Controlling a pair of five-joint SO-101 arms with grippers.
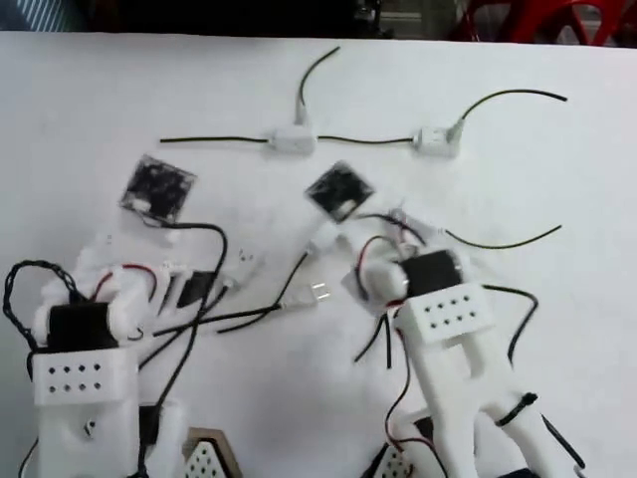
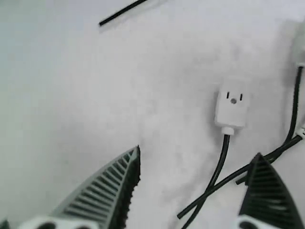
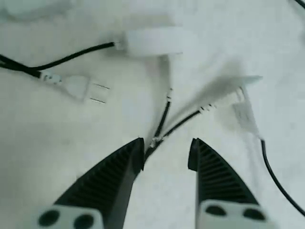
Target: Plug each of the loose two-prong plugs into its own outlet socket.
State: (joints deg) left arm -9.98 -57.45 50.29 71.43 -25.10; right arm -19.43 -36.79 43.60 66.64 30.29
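Left tool (image 2: 197, 155): ribbed wedge fingers, one grey and one black, set wide apart, gripping nothing. White surface (image 2: 71, 95) between the tips. Just far-right of it lies a white rectangular outlet socket (image 2: 231, 107), smooth plastic, two slots and a round hole facing up. Its black cable runs back near and crosses a second black cable beside the black finger. Broad matte white stretch on the far-left side gives room to move.

Right tool (image 3: 167, 143): black ribbed fingers parted by a narrow gap, not clamped. A thin black wire (image 3: 164, 117) forks at the gap, close to one fingertip. Left of this tool is the white plastic two-prong plug (image 3: 76, 87), lying flat, metal prongs bare, touching nothing. In the high view the plug (image 1: 318, 293) sits between the arms, prongs pointing right, cable trailing left. A rounded white socket block (image 3: 152, 42) lies just beyond the plug.

Farther out are two dark flat square pieces (image 1: 157, 187), then two white connector blocks (image 1: 292, 140) with black cables, well short of the surface's far edge.
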